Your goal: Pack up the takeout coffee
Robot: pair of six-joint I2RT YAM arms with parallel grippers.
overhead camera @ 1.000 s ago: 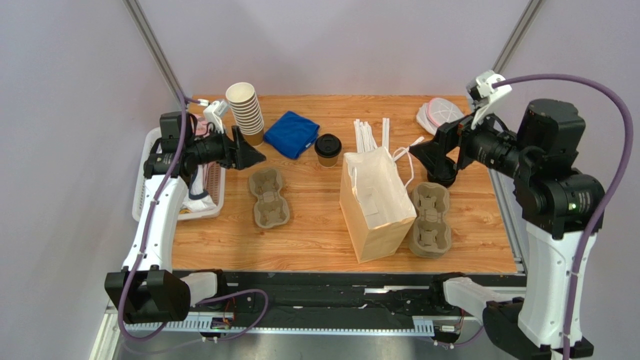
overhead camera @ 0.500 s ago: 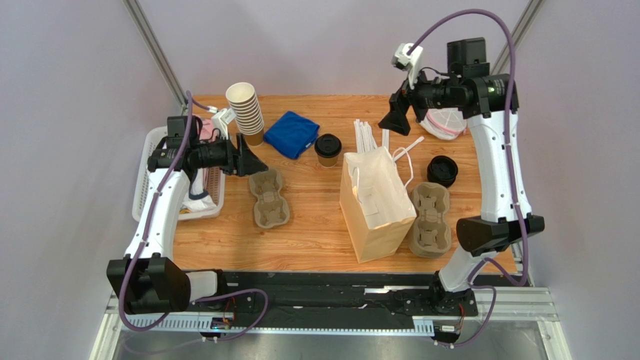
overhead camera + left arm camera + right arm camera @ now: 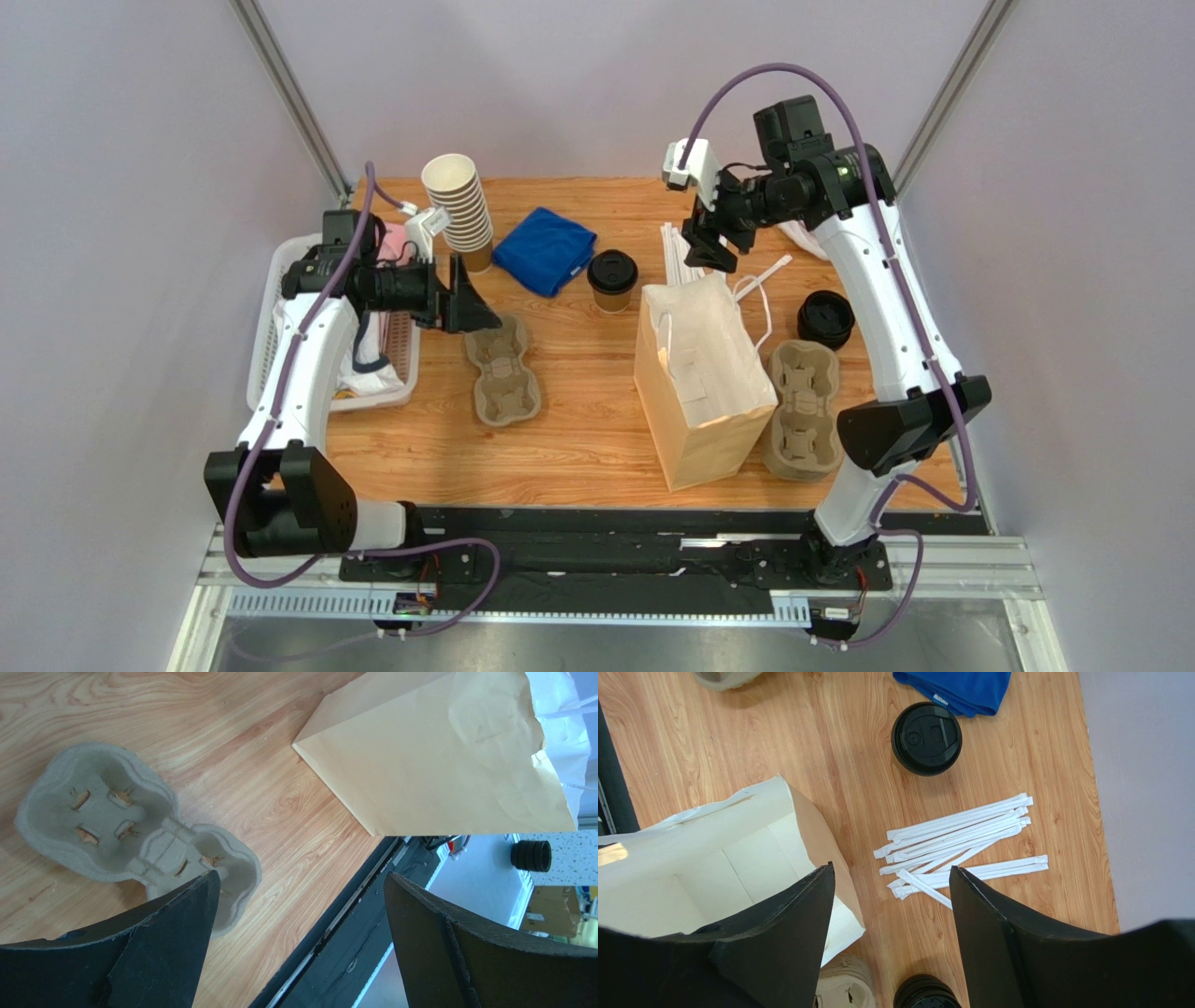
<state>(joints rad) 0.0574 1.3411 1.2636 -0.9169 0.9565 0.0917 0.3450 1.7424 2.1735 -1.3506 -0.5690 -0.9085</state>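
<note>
Right claw: we see the right gripper [image 3: 709, 245] released, its fingers [image 3: 801, 917] spread with nothing between them, hanging above the table.
Left claw: the left gripper [image 3: 302, 882] is released too, jaws wide and empty, hovering well above a pulp cup carrier [image 3: 133, 836].
Takeout coffee: the takeout coffee [image 3: 926, 738] stands upright with its black lid on. It sits beyond the right claw's fingertips, roughly in line with the gap between them, lower down and clearly apart. From above, we place it [image 3: 612, 277] to that claw's left, between the two claws and nearer the right one.
Paper bag: the paper bag [image 3: 808, 822] stands open right under the right claw's left finger. We see only bare white lining inside.
Straws: wrapped straws [image 3: 959, 843] lie directly below the right claw's gap, between the claw and the cup.
Blue cloth: the blue cloth [image 3: 544, 249] lies past the cup, further from the right claw.
Second carrier: a second carrier [image 3: 804, 406] rests beside the bag, nearer our base than the right claw, with loose black lids [image 3: 825, 318] just beyond it.
Done so far: we judge nothing is packed, as the cup stands on the table outside the bag.
Left to do: we think the whole job remains, namely reaching the cup, gripping it, lifting it over the bag's rim and lowering it in upright.
</note>
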